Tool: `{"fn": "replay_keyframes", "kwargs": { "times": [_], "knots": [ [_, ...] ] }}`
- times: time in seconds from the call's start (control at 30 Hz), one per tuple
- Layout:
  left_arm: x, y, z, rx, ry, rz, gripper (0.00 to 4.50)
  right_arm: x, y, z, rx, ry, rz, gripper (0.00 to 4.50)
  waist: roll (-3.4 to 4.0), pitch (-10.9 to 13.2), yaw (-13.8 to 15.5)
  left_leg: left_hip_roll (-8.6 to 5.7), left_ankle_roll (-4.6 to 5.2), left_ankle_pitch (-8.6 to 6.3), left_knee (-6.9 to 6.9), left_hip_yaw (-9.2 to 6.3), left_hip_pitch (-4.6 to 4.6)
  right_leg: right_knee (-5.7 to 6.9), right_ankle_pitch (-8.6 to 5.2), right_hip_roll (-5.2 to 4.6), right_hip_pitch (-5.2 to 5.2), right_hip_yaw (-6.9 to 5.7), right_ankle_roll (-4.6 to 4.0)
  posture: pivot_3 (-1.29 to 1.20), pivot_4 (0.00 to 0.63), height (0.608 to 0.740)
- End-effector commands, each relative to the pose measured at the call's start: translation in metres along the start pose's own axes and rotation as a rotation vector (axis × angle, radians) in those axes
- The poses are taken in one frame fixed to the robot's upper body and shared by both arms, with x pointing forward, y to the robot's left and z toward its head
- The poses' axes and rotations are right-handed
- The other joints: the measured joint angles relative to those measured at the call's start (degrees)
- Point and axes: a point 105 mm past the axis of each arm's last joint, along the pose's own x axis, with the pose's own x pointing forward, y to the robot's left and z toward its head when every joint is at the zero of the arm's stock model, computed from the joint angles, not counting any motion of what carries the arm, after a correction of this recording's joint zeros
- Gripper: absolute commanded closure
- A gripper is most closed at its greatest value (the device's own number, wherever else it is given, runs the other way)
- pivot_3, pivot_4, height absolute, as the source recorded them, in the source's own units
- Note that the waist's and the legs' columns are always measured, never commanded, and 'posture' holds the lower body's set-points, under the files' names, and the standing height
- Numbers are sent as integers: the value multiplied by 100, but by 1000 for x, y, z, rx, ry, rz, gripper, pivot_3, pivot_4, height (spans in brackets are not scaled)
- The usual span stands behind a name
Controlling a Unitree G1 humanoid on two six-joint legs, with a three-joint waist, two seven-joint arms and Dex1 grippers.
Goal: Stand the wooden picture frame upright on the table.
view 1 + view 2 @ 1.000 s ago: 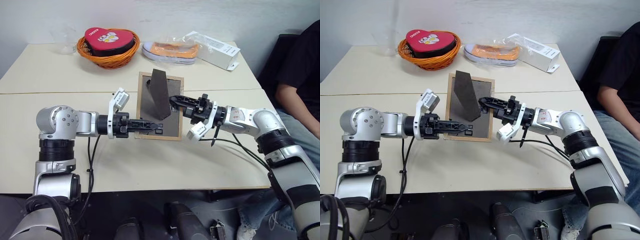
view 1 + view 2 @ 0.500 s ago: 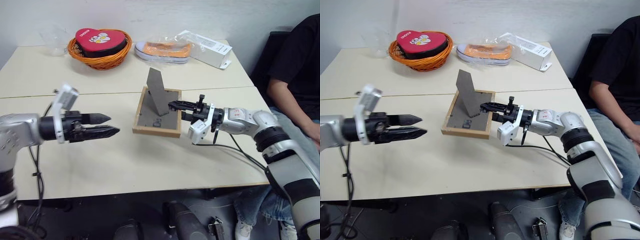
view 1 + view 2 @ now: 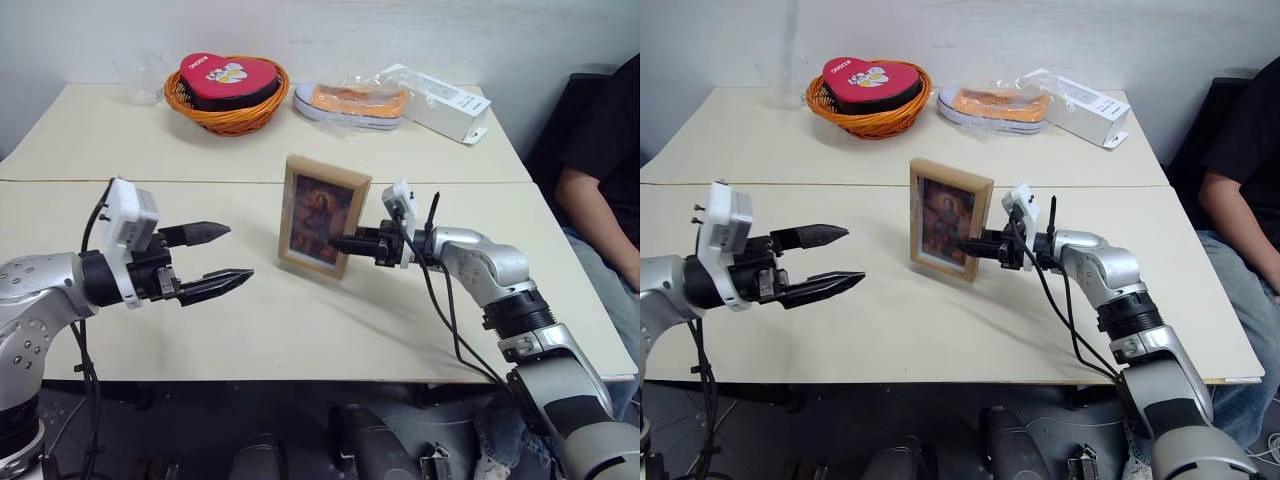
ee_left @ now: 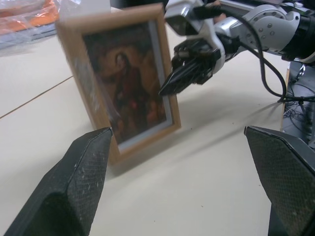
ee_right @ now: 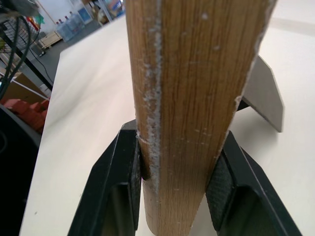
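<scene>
Right wrist view looks straight along the right gripper (image 5: pixel 172 196), whose two black fingers (image 5: pixel 115 196) are pressed on either side of the edge of the wooden picture frame (image 3: pixel 324 215), the light wood filling the gap between them. From the head camera, those fingertips pinch the frame's side edge about halfway up. The frame is held upright just above the table (image 3: pixel 300 330), its brownish portrait facing the robot, and its grey fold-out stand (image 5: pixel 263 96) slants out just past the fingers on the back side.

Well apart from the frame, the left gripper (image 3: pixel 220 258) hangs above the table with its fingers spread wide and nothing between them; the tips point toward the frame without touching it. In the left wrist view the frame sits beyond and between those two spread fingers (image 4: pixel 74 187).

Across the cream tabletop a thin seam (image 3: pixel 150 181) runs behind the frame. At the far edge sit an orange basket (image 3: pixel 228 108) holding a red heart-shaped box (image 3: pixel 226 78), an orange-and-white shoe in clear wrapping (image 3: pixel 352 101), and a white carton (image 3: pixel 440 100). A person in a black shirt (image 3: pixel 605 140) sits beside the table, beyond the right arm.
</scene>
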Motion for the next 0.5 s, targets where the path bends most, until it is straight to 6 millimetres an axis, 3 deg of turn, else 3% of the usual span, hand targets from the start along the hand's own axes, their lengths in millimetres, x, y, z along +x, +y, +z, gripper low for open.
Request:
{"fn": "replay_keyframes", "kwargs": {
  "times": [0.03,0.2,0.3,0.33,0.4,0.5],
  "knots": [
    [-2,0,8,23,-21,-21,0,-1,3,-9,-7,45,-7,2528,-2,-1,9,0,0,0,0,0,1,0,0,0,0,0,0,0,150,740],
    [-3,1,14,0,-42,-53,0,-9,13,-8,-21,63,16,901,-4,-2,28,-2,1,0,0,-1,-3,-2,0,0,0,0,1,0,150,740],
    [-3,1,16,2,-43,-75,0,-27,19,-3,-105,101,-4,26,-3,-2,19,-3,1,-1,0,1,-3,-2,0,0,-1,0,1,0,150,740],
    [-3,1,17,7,-42,-81,0,-35,21,-1,-141,120,-10,26,-2,-1,33,-2,1,-1,-2,0,-2,-2,0,0,-1,0,1,0,150,740],
    [-5,5,20,19,-46,-78,0,-69,31,9,-250,173,-11,26,-3,-1,85,-3,1,-1,-6,-3,-3,-8,0,0,0,-2,1,0,150,740],
    [-10,11,25,49,-51,-58,0,-114,42,35,-336,171,-35,26,-2,0,158,-7,12,-7,-6,-3,-10,-23,2,0,1,-2,6,0,150,740]
  ]
}}
